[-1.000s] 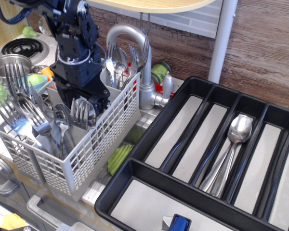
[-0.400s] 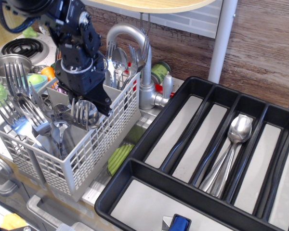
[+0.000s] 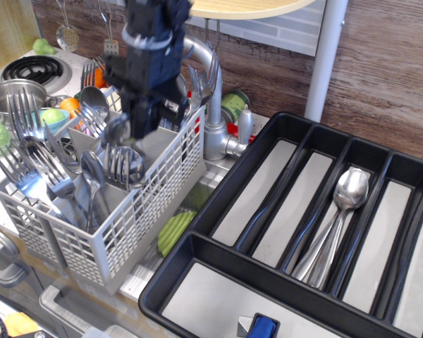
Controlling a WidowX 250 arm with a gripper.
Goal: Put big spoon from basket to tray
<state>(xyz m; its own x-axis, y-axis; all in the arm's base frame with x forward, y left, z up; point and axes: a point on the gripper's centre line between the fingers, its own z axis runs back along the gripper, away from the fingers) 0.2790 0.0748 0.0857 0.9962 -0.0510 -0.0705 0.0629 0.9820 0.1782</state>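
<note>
The gripper had risen from low in the basket to above its compartments, its jaw state impossible to tell amid blur.

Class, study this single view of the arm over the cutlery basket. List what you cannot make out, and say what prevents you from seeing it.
- The gripper: motion blur hides whether its jaws hold a big spoon.
- Rear compartments of the basket: covered by the arm.
- The handles of the forks: sunk behind the lattice wall.
- The tray: its right and lower parts run past the frame edge.
- The blue object: cropped at the bottom, unidentifiable.
</note>
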